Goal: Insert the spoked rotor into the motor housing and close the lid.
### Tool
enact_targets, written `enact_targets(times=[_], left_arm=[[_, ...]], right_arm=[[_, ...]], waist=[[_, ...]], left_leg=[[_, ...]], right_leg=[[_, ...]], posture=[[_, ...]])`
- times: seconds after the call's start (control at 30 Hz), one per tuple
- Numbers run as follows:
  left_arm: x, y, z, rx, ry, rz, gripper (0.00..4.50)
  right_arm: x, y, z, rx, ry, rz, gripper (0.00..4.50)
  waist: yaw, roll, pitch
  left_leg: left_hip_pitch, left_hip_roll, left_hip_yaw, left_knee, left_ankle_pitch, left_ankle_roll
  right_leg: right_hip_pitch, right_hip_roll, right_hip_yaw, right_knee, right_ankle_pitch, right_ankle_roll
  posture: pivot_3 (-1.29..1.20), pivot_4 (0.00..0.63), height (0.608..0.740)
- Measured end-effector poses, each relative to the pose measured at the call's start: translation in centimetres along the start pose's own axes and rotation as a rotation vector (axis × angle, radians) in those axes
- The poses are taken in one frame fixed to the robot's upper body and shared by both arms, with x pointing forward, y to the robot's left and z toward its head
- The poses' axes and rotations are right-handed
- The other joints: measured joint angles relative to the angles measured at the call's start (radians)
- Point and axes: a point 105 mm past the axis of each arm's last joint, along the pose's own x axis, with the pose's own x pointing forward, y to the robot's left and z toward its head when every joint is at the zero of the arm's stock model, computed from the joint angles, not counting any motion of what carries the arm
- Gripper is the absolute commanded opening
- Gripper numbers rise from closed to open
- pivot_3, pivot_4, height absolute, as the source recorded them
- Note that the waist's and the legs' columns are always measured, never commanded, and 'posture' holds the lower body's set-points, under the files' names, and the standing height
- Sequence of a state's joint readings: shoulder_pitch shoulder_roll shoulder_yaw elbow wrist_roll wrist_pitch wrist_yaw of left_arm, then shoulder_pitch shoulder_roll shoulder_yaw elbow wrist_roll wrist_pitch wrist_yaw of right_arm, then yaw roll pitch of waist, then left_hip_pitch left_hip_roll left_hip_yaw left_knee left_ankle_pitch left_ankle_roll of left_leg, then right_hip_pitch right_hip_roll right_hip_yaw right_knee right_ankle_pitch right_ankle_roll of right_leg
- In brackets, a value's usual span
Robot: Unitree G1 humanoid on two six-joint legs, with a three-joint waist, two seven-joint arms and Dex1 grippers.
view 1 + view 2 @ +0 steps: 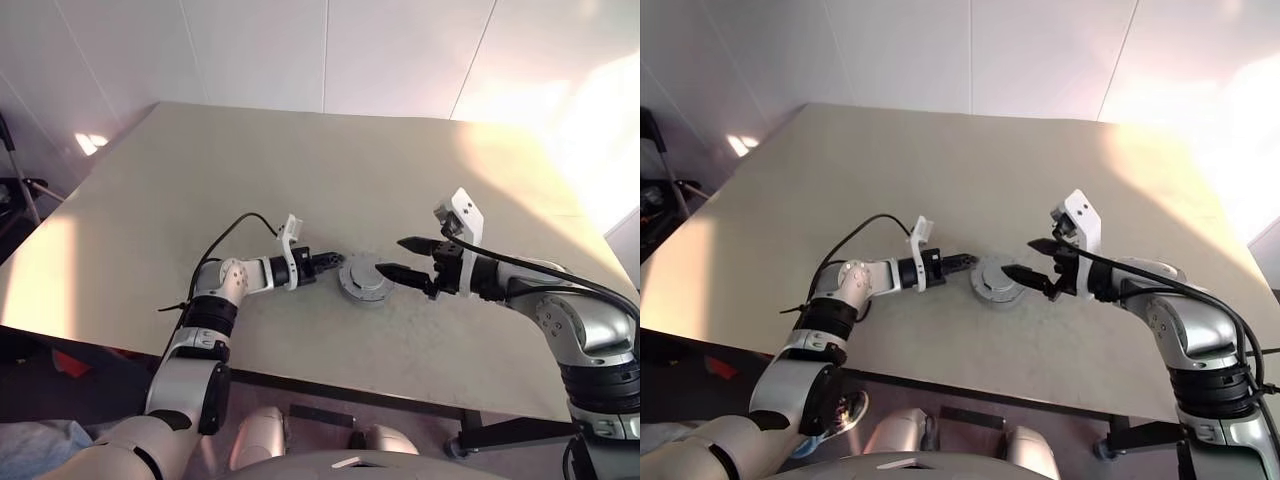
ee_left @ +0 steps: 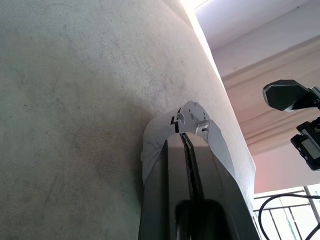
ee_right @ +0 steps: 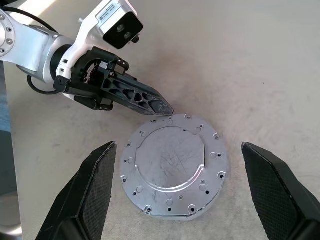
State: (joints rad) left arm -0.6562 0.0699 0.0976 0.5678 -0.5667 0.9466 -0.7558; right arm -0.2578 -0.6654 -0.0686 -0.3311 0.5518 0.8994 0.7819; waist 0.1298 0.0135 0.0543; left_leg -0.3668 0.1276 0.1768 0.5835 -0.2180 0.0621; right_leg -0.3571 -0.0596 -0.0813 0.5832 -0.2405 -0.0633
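The lid, a pale silvery round cap with small holes round its rim, sits on the motor housing on the beige table near the front middle. The spoked rotor is hidden. My left gripper is shut with nothing in it, and its tip touches the lid's left edge. My right gripper hovers open just right of and above the lid. Its two fingers stand wide on either side of the lid in the right wrist view.
The table's front edge runs close below both arms. A black cable loops up from my left forearm. White wall panels stand behind the table. Dark stands sit on the floor at the far left.
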Motion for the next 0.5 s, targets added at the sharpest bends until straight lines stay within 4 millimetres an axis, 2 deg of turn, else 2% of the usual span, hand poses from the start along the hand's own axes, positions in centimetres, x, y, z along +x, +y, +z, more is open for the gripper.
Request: enact_targets(times=[0.33, 0.5], left_arm=[[-0.7, -1.1, 1.3, -0.110, -0.080, -0.105, 0.00], [-0.1, -1.3, 0.5, -0.122, -0.026, -0.100, 0.00]], right_arm=[[0.0, -0.1, -0.1, 0.002, 0.001, -0.015, 4.48], [0.0, -0.2, -0.1, 0.001, 0.000, -0.021, 4.48]], waist=[[0.000, 0.000, 0.000], [0.000, 0.000, 0.000]], left_leg=[[0.000, 0.001, 0.000, 0.003, 0.001, -0.002], [0.000, 0.001, 0.000, 0.006, 0.001, -0.001]], right_leg=[[-0.001, 0.000, 0.000, 0.005, -0.001, -0.001], [-0.001, 0.000, 0.000, 0.005, -0.001, -0.001]], posture=[[0.00, 0.000, 0.740], [0.00, 0.000, 0.740]])
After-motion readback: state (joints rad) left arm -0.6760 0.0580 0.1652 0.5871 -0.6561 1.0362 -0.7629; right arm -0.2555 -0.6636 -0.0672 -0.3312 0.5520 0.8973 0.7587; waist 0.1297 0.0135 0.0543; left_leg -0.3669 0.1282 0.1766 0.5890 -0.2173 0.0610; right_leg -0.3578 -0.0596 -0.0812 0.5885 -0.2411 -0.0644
